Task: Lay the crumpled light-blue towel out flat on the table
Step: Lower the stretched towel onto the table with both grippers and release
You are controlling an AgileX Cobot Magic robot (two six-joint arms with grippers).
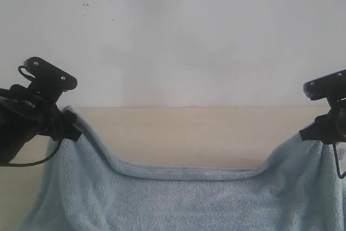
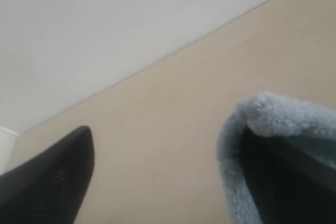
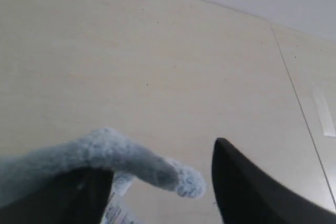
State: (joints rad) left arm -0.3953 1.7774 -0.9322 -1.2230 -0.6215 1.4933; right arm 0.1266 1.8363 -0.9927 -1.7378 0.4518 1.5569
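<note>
The light-blue towel (image 1: 178, 198) hangs by its two upper corners and sags in a curve between them, its lower part running out of the exterior view. My left gripper (image 1: 65, 128) is at the left corner. In the left wrist view the gripper (image 2: 165, 150) stands open, with the towel (image 2: 273, 119) draped over one finger and the other finger (image 2: 58, 171) bare. My right gripper (image 1: 316, 131) is at the right corner. Its wrist view shows the gripper (image 3: 164, 157) open too, the towel (image 3: 100, 153) lying over one finger, apart from the other finger (image 3: 247, 187).
The beige table (image 1: 184, 133) runs behind the towel to a white wall (image 1: 178, 36) with small dark specks. A white printed label (image 3: 118, 211) hangs from the towel near the right gripper. A seam (image 3: 299, 98) crosses the table surface.
</note>
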